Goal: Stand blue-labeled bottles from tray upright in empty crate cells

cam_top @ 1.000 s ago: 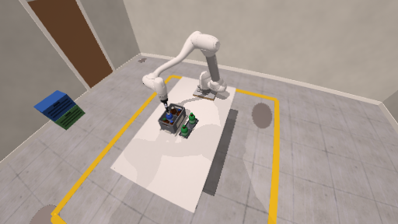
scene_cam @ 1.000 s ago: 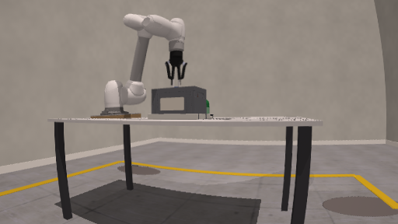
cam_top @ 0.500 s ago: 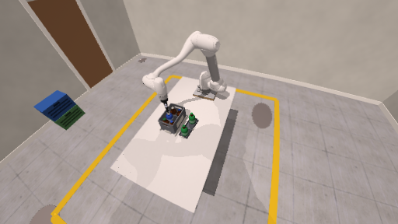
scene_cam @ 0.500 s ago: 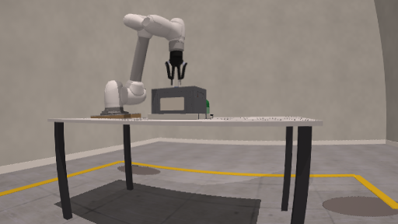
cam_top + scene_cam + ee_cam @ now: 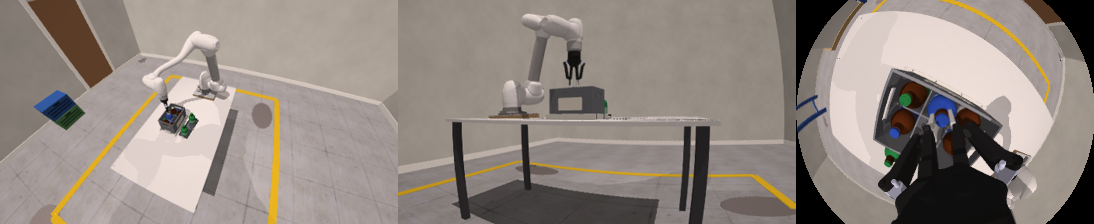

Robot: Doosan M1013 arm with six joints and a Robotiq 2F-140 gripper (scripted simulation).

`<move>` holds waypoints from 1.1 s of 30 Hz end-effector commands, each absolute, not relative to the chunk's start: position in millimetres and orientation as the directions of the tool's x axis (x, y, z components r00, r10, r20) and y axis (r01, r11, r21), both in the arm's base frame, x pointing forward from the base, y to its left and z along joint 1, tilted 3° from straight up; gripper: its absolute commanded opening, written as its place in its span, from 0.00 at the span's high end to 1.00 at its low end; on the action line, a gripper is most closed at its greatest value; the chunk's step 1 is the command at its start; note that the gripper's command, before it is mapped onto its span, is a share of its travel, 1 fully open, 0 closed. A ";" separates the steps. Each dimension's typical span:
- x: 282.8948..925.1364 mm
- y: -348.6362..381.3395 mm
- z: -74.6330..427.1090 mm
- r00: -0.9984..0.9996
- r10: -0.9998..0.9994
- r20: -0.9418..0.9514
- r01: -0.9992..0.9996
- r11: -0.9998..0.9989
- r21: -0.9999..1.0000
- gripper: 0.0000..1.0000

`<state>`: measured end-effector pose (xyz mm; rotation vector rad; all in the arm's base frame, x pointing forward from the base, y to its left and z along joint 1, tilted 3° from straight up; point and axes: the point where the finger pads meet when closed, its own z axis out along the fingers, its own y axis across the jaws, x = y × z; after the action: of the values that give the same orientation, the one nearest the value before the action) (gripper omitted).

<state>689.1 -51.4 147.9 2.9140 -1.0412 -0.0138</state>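
Observation:
The dark grey crate (image 5: 173,119) stands on the white table, and it also shows in the side view (image 5: 576,99) and the wrist view (image 5: 932,117). My gripper (image 5: 574,79) is directly above the crate and is shut on the neck of a blue-labeled bottle (image 5: 941,106), which stands upright and sits down inside a crate cell (image 5: 169,115). Other bottles fill neighbouring cells, one with a green cap (image 5: 904,99) and one with a blue cap (image 5: 895,133). The tray (image 5: 189,124) beside the crate holds two green-labeled bottles, one at the far end (image 5: 192,117) and one at the near end (image 5: 184,130), both upright.
The robot base (image 5: 210,87) sits at the table's far end. The tray lies close against the crate's right side. Blue and green crates (image 5: 59,109) are stacked on the floor by the wall, far from the table.

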 end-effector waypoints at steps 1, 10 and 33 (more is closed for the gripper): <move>689.1 -51.4 147.6 0.774 -0.634 0.008 -0.633 -0.773 0.047 1.00; 689.0 -51.5 145.2 0.774 -0.634 0.008 -0.633 -0.773 0.047 1.00; 688.8 -51.8 135.9 0.774 -0.634 0.008 -0.633 -0.773 0.047 1.00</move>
<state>688.8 -51.8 136.6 2.9140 -1.0412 -0.0139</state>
